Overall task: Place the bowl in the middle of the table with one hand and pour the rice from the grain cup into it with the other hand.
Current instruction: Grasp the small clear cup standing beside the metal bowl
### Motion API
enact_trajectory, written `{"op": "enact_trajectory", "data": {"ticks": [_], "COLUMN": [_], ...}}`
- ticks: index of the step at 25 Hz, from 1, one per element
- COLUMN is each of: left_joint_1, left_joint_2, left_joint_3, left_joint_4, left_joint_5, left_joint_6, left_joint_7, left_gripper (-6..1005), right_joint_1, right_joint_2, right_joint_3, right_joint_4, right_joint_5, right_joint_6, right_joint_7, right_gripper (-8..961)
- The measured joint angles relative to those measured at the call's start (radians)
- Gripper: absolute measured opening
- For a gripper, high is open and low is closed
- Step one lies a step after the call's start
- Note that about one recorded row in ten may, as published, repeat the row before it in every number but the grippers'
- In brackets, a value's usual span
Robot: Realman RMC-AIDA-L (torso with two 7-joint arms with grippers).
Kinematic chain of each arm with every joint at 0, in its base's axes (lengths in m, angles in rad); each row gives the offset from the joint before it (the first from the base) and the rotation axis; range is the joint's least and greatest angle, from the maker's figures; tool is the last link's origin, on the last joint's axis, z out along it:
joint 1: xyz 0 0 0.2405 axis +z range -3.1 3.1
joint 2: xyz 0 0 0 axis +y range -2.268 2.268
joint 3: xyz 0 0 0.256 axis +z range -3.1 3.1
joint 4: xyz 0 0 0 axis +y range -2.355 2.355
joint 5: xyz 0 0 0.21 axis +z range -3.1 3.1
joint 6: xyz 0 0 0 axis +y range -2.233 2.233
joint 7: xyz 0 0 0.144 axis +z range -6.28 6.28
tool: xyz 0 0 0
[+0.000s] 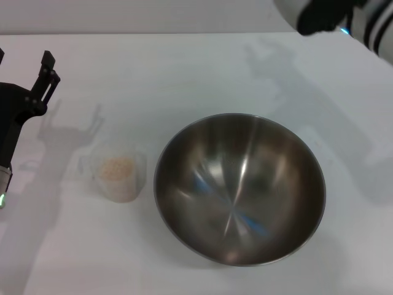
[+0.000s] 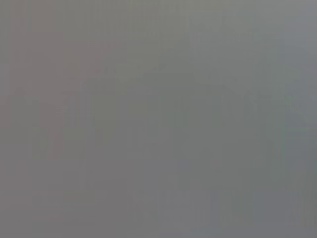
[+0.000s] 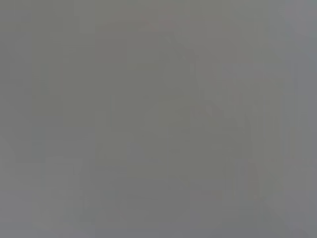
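The bowl (image 1: 239,187) sits upright on the bench (image 1: 184,67), a little toward four o'clock from the middle of the head view, its wide mouth open and its inside bare, so it looks set down where it can receive a pour. The grain cup (image 1: 118,171) stands upright just beside the bowl at its nine o'clock, apart from it by a narrow strip of bench, with the rice (image 1: 117,167) as a low beige heap inside; nothing has been tipped out yet, so by my reading the pour is the step that remains. The left end effector (image 1: 24,74) hangs at about ten o'clock from the cup, well apart from it, its dark fingers (image 1: 48,74) pointing away from the robot and holding nothing; only one finger shows clearly and the rest is cut by the frame edge, but it is wide open. The right arm (image 1: 344,18) is a white and black mass at one o'clock, cropped by the corner, and its end effector is out of sight. Both wrist views are a flat grey blank and show nothing usable.
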Motion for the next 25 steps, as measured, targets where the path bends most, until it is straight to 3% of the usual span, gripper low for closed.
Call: {"op": "enact_trajectory", "data": {"ticks": [1, 2, 3, 5, 7, 8, 11, 12, 17, 25], "left_joint_1": [0.0, 0.001, 0.002, 0.004, 0.022, 0.022, 0.043, 0.052, 0.123, 0.203], "left_joint_2": [0.0, 0.001, 0.001, 0.001, 0.0, 0.0, -0.001, -0.001, 0.002, 0.001], "left_joint_3": [0.0, -0.002, -0.008, -0.01, -0.016, -0.016, -0.011, -0.003, 0.06, 0.158], "left_joint_4": [0.0, -0.001, 0.0, 0.0, -0.001, -0.001, -0.001, -0.001, 0.011, 0.035], "left_joint_5": [0.0, 0.0, 0.0, 0.0, 0.0, 0.0, 0.006, 0.009, 0.011, 0.011], "left_joint_6": [0.0, 0.002, 0.004, 0.004, 0.033, 0.033, 0.089, 0.11, 0.201, 0.196], "left_joint_7": [0.0, 0.0, 0.0, 0.0, -0.001, -0.001, -0.001, -0.001, -0.002, -0.002], "left_gripper": [862, 862, 862, 862, 861, 861, 861, 861, 862, 861], "right_joint_1": [0.0, -0.03, -0.03, -0.042, -0.037, -0.037, -0.012, 0.01, 0.051, 0.064], "right_joint_2": [0.0, 0.0, 0.0, 0.0, 0.0, 0.0, -0.001, -0.003, -0.01, -0.012], "right_joint_3": [0.0, -0.054, -0.054, -0.1, -0.154, -0.154, -0.195, -0.216, -0.233, -0.21], "right_joint_4": [0.0, 0.089, 0.089, 0.197, 0.424, 0.424, 0.661, 0.797, 1.052, 1.127], "right_joint_5": [0.0, 0.008, 0.008, 0.011, 0.02, 0.02, 0.078, 0.12, 0.135, 0.139], "right_joint_6": [0.0, -0.273, -0.273, -0.51, -0.873, -0.873, -1.162, -1.28, -1.368, -1.352], "right_joint_7": [0.0, 0.041, 0.041, 0.115, 0.308, 0.308, 0.525, 0.639, 0.823, 0.864], "right_gripper": [393, 393, 393, 393, 392, 392, 392, 392, 392, 392]}}
